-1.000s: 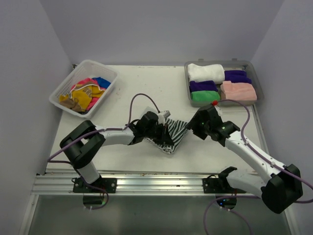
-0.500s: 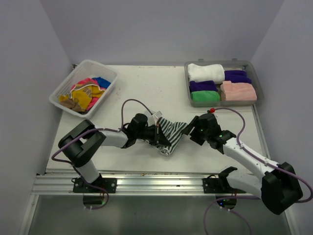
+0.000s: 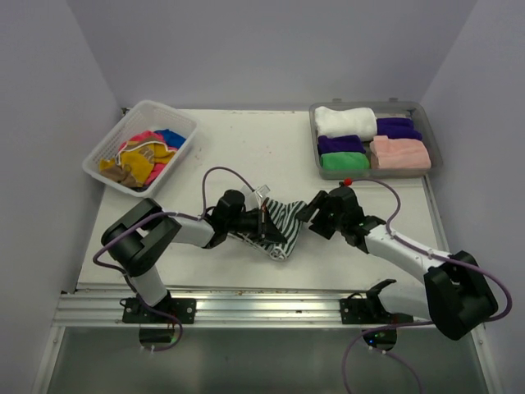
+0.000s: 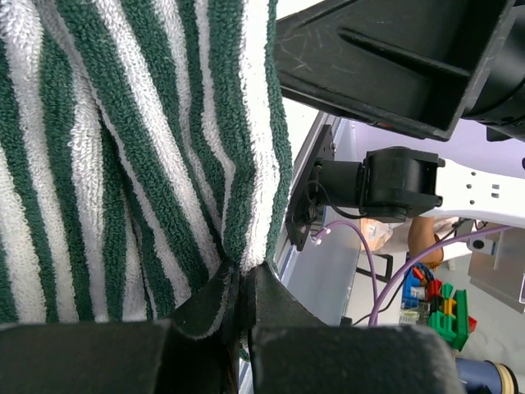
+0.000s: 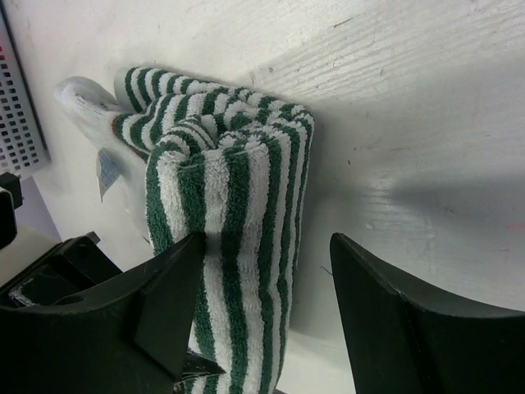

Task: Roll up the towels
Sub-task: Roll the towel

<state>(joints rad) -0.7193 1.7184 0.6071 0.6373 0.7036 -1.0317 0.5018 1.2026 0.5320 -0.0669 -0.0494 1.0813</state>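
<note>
Left hand (image 4: pixel 244 289): pinched tight on a fold of the dark-green-and-white striped terry towel (image 3: pixel 287 220).
Right hand (image 5: pixel 267 246): jaws spread wide, straddling the striped towel's bunched end without clamping it.
Striped towel: crumpled at the middle of the white counter (image 3: pixel 246 156), between the two hands.
Rolled towels (image 3: pixel 373 144): white, purple, green and pink, packed in the shallow grey plastic tray (image 3: pixel 313 139) at the far right.
Loose towels (image 3: pixel 148 156): yellow, pink and blue, heaped in the white lattice plastic basket (image 3: pixel 111 139) at the far left.
</note>
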